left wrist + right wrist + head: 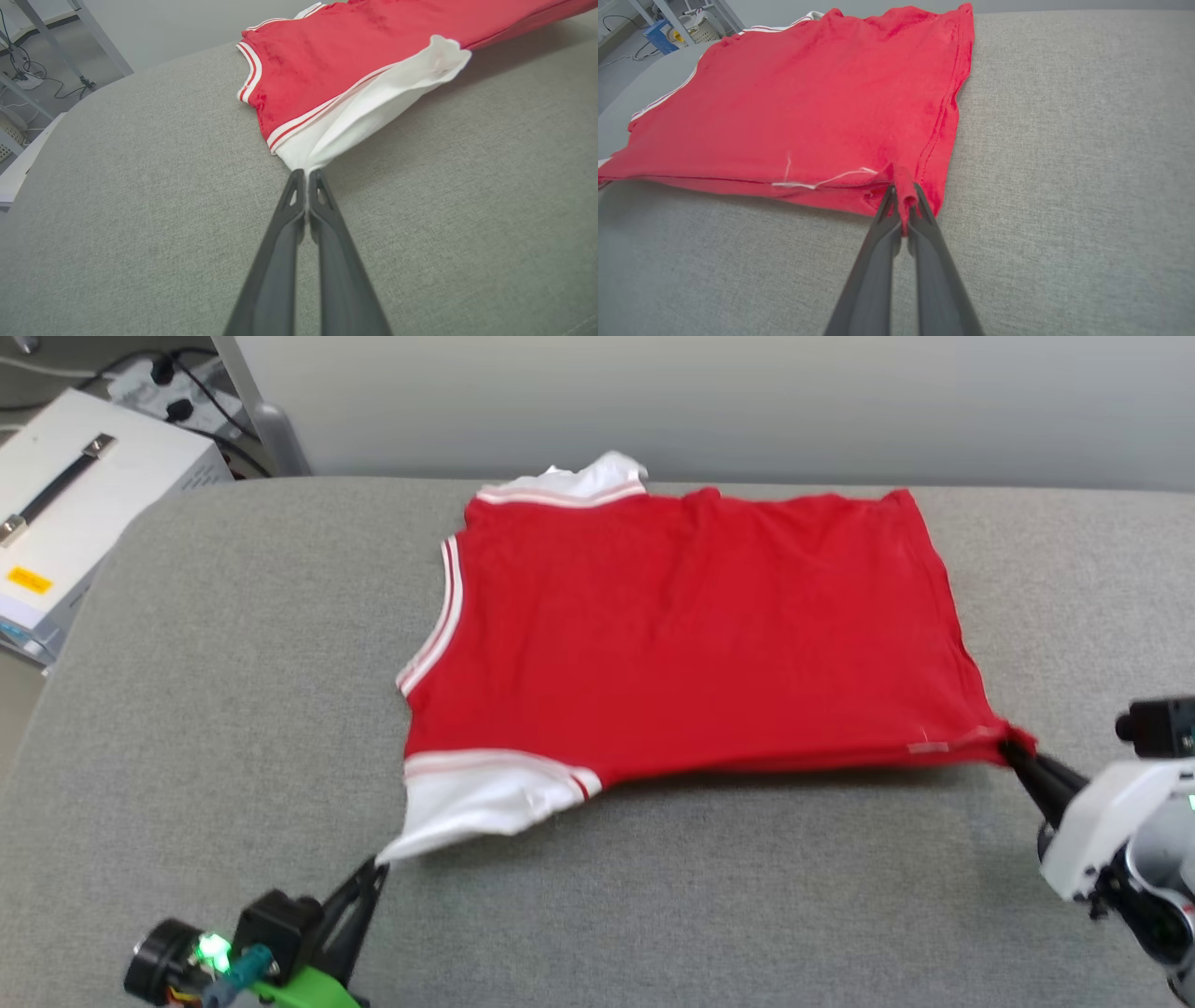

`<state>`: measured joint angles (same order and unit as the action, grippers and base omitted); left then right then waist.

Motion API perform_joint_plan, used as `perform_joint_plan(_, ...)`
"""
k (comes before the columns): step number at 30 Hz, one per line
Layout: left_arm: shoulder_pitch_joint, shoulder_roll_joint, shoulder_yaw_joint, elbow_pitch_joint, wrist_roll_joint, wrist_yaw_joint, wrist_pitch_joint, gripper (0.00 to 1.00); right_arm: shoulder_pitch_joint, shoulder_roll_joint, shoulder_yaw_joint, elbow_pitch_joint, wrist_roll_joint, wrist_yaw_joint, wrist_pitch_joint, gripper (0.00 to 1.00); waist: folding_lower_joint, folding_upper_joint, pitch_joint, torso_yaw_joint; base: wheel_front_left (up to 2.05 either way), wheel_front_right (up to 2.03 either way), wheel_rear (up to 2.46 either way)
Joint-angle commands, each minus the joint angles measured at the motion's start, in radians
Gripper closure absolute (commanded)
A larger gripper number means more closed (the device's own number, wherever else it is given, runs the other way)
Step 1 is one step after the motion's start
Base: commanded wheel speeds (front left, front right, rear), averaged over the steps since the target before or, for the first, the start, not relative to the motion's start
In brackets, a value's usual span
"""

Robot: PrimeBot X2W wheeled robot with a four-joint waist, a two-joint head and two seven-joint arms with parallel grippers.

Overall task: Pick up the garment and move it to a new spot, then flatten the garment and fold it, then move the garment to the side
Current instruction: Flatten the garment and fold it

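Note:
The garment [691, 625], a red jersey T-shirt with white sleeves and red-and-white trim, lies plain red side up across the grey cushioned surface [233, 709]. Its near edge is lifted and stretched between both grippers. My left gripper [381, 863] is shut on the tip of the near white sleeve [373, 107], pinched at its fingertips [307, 173]. My right gripper [1010, 747] is shut on the near hem corner of the garment [831, 93], with red cloth bunched between its fingers [903, 198]. A second white sleeve [588, 481] sticks out at the far edge.
A white box [75, 513] with a black handle stands off the surface's left end, with cables and a power strip behind it. A pale wall runs along the far side. Bare grey cushion lies left, right and in front of the garment.

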<state>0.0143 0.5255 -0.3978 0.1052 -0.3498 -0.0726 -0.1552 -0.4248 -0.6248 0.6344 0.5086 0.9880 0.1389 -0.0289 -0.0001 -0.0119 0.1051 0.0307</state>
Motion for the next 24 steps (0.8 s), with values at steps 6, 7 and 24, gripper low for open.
perform_joint_plan(6,0.116,0.034,-0.031,-0.096,-0.024,0.003,0.049,1.00,0.156,-0.045,-0.022,-0.082,0.103,-0.008,0.080,1.00,0.0001,0.0119,-0.074,0.012,0.00,0.00,0.00)
perform_joint_plan(7,0.133,0.042,-0.036,-0.110,-0.029,0.000,0.060,1.00,0.182,-0.056,-0.024,-0.099,0.108,-0.008,0.091,1.00,0.0001,0.0119,-0.083,0.013,0.00,0.00,0.00)
perform_joint_plan(24,0.192,0.095,-0.047,-0.214,-0.047,0.018,0.092,1.00,0.390,-0.112,-0.170,-0.323,0.092,-0.008,0.159,1.00,0.0001,0.0119,-0.068,0.001,0.00,0.00,0.00)
